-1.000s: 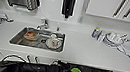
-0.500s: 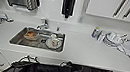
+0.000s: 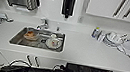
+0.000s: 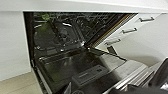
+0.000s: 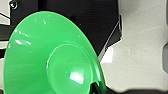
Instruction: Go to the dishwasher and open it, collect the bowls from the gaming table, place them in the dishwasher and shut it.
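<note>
Bright green bowl (image 5: 50, 60): glossy, smooth plastic, round, seen close from its open, inner side in the right wrist view. Right claw state: could not be told. Dishwasher (image 4: 75, 57): open beneath the white counter (image 3: 88, 53), interior dark with wire racks, door lowered. Stainless-steel sink (image 3: 17, 40) holding crockery. Left claw state: could not be told.

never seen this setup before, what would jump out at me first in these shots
The bright green bowl looms large in the right wrist view, seen from its open, inner side against dark robot parts. Next comes the dishwasher, its door dropped open and its dark inside with wire racks on show in the left wrist view. From the head view, a steel sink holding dishes sits in a white counter.
</note>
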### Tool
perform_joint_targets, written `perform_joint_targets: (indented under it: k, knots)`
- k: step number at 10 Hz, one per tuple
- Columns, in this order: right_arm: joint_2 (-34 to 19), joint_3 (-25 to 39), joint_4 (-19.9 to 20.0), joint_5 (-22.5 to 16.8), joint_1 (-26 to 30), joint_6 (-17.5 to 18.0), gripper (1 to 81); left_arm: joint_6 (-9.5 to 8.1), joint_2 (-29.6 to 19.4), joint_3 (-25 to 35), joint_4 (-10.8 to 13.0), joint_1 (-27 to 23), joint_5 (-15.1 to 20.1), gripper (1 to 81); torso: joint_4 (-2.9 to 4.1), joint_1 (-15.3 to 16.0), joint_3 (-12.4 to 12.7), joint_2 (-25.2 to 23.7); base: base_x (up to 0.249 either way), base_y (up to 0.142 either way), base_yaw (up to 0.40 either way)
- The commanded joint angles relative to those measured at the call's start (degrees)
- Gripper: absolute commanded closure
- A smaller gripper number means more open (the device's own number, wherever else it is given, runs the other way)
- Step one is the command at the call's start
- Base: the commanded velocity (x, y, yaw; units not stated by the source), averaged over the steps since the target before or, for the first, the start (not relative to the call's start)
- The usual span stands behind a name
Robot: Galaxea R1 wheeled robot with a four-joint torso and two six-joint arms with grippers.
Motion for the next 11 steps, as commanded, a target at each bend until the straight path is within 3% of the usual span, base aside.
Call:
perform_joint_targets:
  k: [1,2,3,5,6,8,11]
  knots:
    - [-8.6,3.5,0.0,3.4,2.4,1.8,81.1,7.85,-16.9,9.8,5.3,15.0,-4.9,1.0,0.00,0.0,0.0,0.0,0.000,0.000,0.000]
    - [-12.2,7.8,0.0,5.6,2.9,2.8,81.1,7.77,-18.4,7.2,7.2,18.9,-10.3,1.0,0.00,0.0,0.0,0.0,0.000,0.000,0.000]
    - [-16.2,12.8,-0.1,6.2,3.5,4.2,81.1,7.94,-19.5,4.4,7.5,21.7,-14.4,1.0,0.00,0.0,0.0,0.0,0.000,0.000,0.000]
    - [-22.8,19.9,-0.1,7.7,5.0,6.9,81.1,8.03,-19.1,-1.5,10.1,27.4,-19.9,1.0,0.00,0.0,0.0,0.0,0.000,0.000,0.000]
    - [-25.5,22.5,-0.1,9.8,6.0,8.1,81.1,7.94,-18.6,-6.1,10.5,29.6,-24.4,1.0,0.00,0.0,0.0,0.0,0.000,0.000,0.000]
    - [-30.2,27.1,-0.4,13.1,8.1,10.0,81.1,7.77,-17.8,-16.0,10.8,33.5,-36.6,1.0,0.00,0.0,0.0,0.0,0.000,0.000,0.000]
    - [-37.7,35.1,-0.7,14.3,11.3,13.2,81.1,7.95,-16.2,-25.1,10.8,38.3,-42.8,1.0,0.00,0.0,0.0,0.0,0.000,0.000,0.000]
